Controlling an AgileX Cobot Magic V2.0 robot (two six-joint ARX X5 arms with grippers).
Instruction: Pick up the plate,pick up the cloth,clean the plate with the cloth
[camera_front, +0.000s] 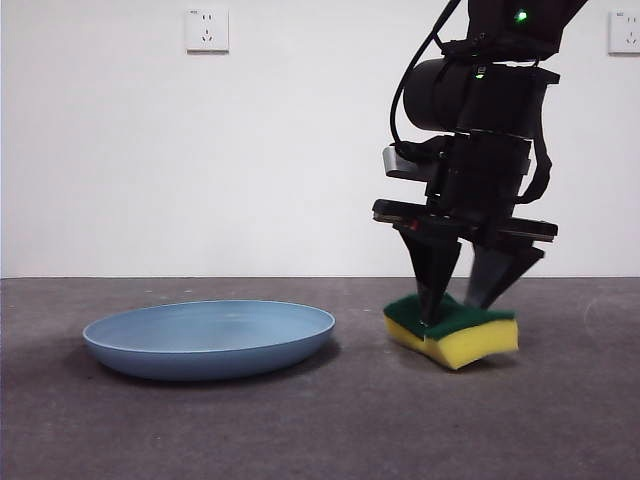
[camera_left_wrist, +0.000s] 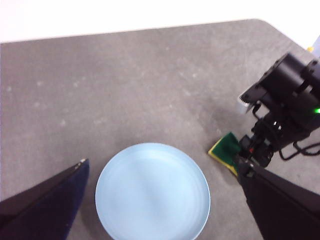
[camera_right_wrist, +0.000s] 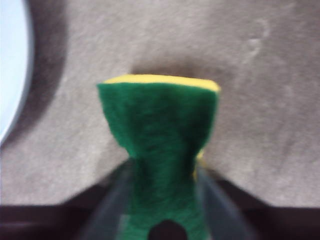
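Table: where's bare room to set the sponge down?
Bare grey table behind the plate toward the wall, and in front of it. Narrow strip between plate and sponge. Crowded there: right gripper pinches the sponge; left gripper hovers away from the plate.

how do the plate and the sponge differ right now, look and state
The plate is wide, round, shallow and one light blue; the sponge is a small block, yellow under a dark green top. The plate lies flat on the table with nothing touching it; the sponge sits tilted, pinched in at its middle by the right hand. The left hand hovers open away from the plate. Both are on the same grey table, side by side and apart.
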